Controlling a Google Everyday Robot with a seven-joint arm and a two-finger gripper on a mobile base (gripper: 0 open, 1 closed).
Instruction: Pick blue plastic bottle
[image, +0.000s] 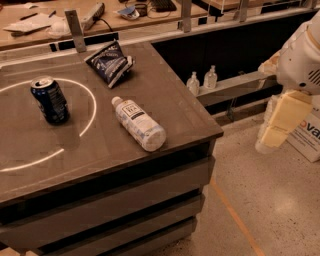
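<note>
The gripper hangs off the table's right side, above the floor and clear of everything. It is fully open.

The blue plastic bottle lies on its side on the table, well to the gripper's left. Its base end points toward the gripper and its white cap away. The table's near corner stands between the two, so a low, straight reach would likely strike the edge before it gets to the bottle.

Lying flat, the round bottle would probably roll at a glancing touch, and its base is near the front edge, so a nudge could send it off. The smooth plastic may also slip from an off-centre squeeze.

The soda can and the snack bag sit farther from the gripper, beyond the bottle. An overshoot could knock either one, or close on the wrong thing.
</note>
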